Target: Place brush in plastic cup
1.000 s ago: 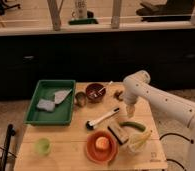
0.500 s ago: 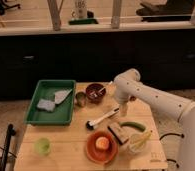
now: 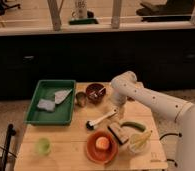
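Observation:
The brush (image 3: 102, 120) lies flat on the wooden table (image 3: 66, 155), near the middle. Its round dark-and-white head (image 3: 90, 125) points front left, and its white handle runs back right. My gripper (image 3: 115, 107) hangs from the white arm (image 3: 141, 97) and sits right over the far end of the handle; I cannot tell whether it touches the handle. The pale green plastic cup (image 3: 42, 146) stands upright at the table's front left, far from the gripper.
A green tray (image 3: 38, 90) holding cloths is at the left. A metal cup (image 3: 81, 98) and a dark red bowl (image 3: 96, 92) stand behind the brush. In front of it are a dark block (image 3: 118, 133), an orange plate (image 3: 93, 152) with fruit, a green vegetable (image 3: 132, 125) and a clear cup (image 3: 137, 142).
The gripper has moved a little to the left, to the far end of the brush handle. The brush has not moved.

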